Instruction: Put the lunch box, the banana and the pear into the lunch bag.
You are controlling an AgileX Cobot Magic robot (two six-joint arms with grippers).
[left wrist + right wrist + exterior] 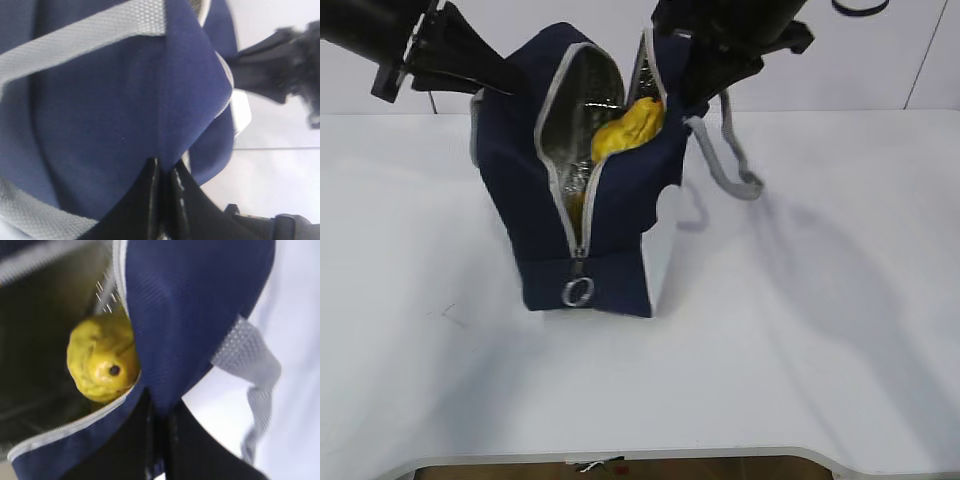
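The navy lunch bag [610, 200] stands in the middle of the white table with its grey zipper wide open and the silver lining showing. The lumpy yellow pear [628, 128] lies just inside the top of the opening, and its dark stem end faces the right wrist view [102, 357]. My left gripper [508, 84] is shut on the bag's left wall, pinching navy fabric [165, 167]. My right gripper [694, 104] is shut on the bag's right rim [160, 407], beside the pear. The lunch box is hidden. A sliver of yellow [573, 208] shows deeper inside; I cannot tell if it is the banana.
A grey strap handle [730, 160] hangs off the bag's right side above the table. The zipper's ring pull [577, 292] dangles at the bag's front end. White table [800, 350] stretches around the bag, with its front edge near the bottom of the exterior view.
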